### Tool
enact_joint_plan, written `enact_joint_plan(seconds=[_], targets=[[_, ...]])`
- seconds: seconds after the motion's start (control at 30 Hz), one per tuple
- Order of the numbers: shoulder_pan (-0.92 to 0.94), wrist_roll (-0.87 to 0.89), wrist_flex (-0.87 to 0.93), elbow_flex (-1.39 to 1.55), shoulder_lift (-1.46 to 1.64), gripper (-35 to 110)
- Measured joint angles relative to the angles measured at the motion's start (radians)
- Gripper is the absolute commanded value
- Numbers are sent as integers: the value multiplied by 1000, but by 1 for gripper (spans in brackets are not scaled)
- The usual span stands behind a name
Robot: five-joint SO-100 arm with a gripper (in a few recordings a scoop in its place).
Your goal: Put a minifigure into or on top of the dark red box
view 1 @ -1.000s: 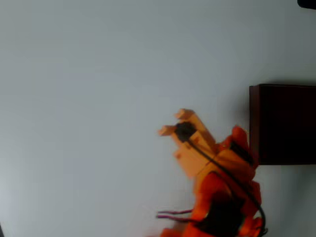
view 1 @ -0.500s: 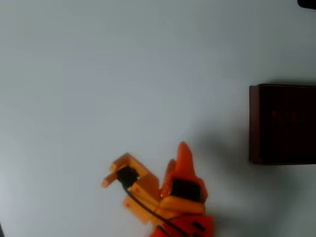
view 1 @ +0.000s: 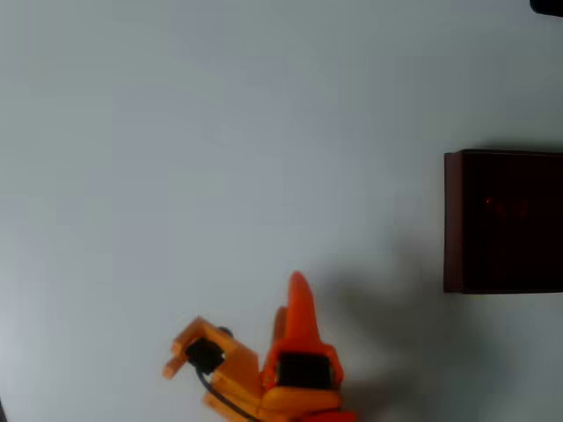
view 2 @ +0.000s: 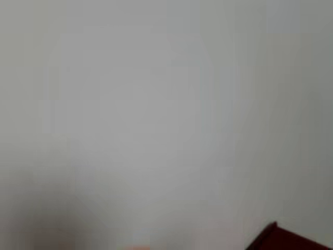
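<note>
A plain pale grey-white tabletop (view 1: 220, 132) carries the scene in the overhead view, smooth and unmarked apart from a soft shadow low down, between the middle and the right. The dark red box (view 1: 503, 221) rests directly on it at the right edge, its maroon walls around a nearly black inside and its right part cut off by the frame. In the wrist view the same pale surface is blurred, with a corner of the box at the bottom right.

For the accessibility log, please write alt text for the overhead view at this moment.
An orange robot arm sits at the bottom centre of a pale table, with the dark red box apart from it at the right edge. Faint red marks show inside the box, too dim to identify.
</note>
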Motion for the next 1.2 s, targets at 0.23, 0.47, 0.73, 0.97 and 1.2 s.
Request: enact_joint_plan(seconds=[0.23,0.47,0.73,0.97,1.2], targets=[[9,52,-12,101,-9,16],[32,77,-32,141,-6,0],[74,-5,-66,192,-12,0],[6,-156,-91,242,-6,0],[-21,-202,-86,242,-6,0]])
